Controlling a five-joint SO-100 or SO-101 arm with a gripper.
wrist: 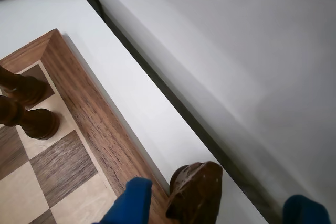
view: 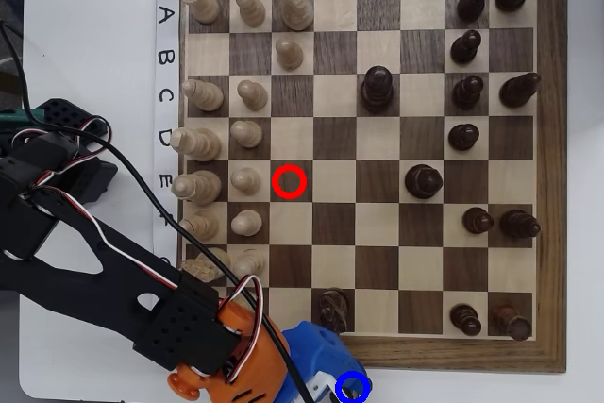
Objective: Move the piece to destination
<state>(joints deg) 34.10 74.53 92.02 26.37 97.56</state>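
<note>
Blue gripper [wrist: 210,211] sits at the bottom of the wrist view with its two fingers spread wide; one finger [wrist: 128,203] is at the bottom centre, the other at the bottom right corner. Between them is the dark brown piece [wrist: 197,192], close to the left finger, but whether the fingers really press it I cannot tell.

The piece is over the white table [wrist: 142,93], just outside the wooden frame of the chessboard [wrist: 79,93], which runs diagonally from the upper left to the bottom centre. To the right of the piece, the table edge and a dark gap run diagonally, and beyond is plain grey surface.

In the overhead view the gripper [view: 326,370] is at the bottom centre, below the board's lower frame [view: 453,351]. The blue ring [view: 353,388] lies at the very bottom edge of the frame, just beside the gripper's body. A red ring [view: 290,181] marks one square in the middle left of the board.
</note>
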